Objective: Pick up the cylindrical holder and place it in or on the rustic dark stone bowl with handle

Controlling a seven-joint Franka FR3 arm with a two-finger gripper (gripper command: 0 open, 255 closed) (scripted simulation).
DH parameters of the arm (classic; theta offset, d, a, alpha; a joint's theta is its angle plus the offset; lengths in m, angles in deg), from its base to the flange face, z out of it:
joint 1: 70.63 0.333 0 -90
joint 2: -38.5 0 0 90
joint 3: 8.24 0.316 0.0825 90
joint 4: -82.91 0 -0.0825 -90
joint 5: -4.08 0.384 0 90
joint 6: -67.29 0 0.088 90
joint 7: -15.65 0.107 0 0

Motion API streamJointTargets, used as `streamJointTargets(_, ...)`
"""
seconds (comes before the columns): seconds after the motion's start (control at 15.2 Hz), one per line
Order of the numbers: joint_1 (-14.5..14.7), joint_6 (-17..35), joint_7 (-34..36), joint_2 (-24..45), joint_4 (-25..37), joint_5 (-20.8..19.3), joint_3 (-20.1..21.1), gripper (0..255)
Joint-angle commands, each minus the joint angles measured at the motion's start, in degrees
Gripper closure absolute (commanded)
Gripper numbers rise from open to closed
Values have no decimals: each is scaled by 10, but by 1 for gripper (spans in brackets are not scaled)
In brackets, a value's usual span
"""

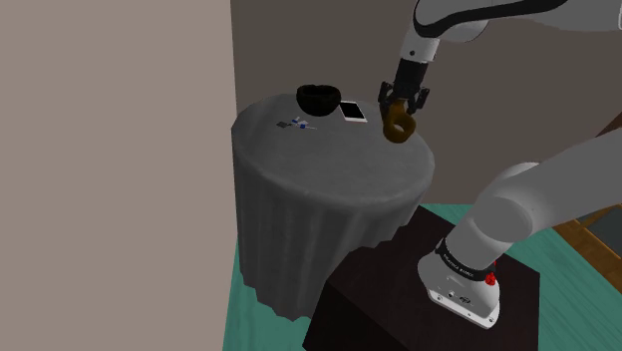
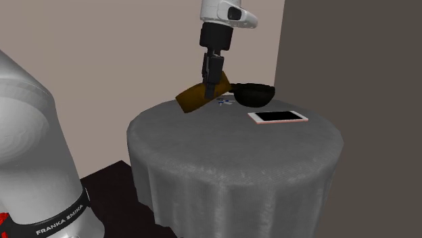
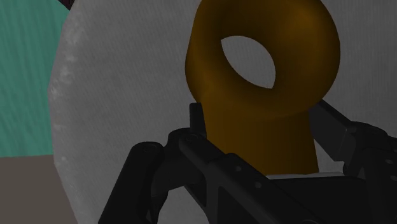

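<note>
Jaws clenched on a brown hollow cylindrical holder (image 1: pixel 400 125) (image 2: pixel 193 98) (image 3: pixel 254 114), tilted, raised above the grey cloth-draped round counter (image 1: pixel 329 170) below them. Black rounded bowl (image 1: pixel 319 97) (image 2: pixel 253 93) stands on the counter beyond the jaws, apart.

We see a round table (image 1: pixel 339 175) under grey cloth. On it rest a dark bowl (image 1: pixel 320 98), a phone (image 1: pixel 353 112) and a small bluish object (image 1: pixel 296 124).
</note>
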Motion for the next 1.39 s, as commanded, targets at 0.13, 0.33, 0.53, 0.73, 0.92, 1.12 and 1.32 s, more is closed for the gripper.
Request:
streamJointTargets(0.13,1,-32,2,-4,28,1,2,255)
streamJointTargets(0.33,1,-56,4,-5,50,1,3,255)
streamJointTargets(0.53,2,-79,6,-6,73,2,5,255)
streamJointTargets(0.73,2,-102,7,-5,97,3,6,255)
streamJointTargets(0.92,3,-118,8,-4,115,4,7,255)
streamJointTargets(1.12,14,-107,15,61,168,18,10,255)
streamJointTargets(1.32,23,-103,20,127,229,32,13,255)
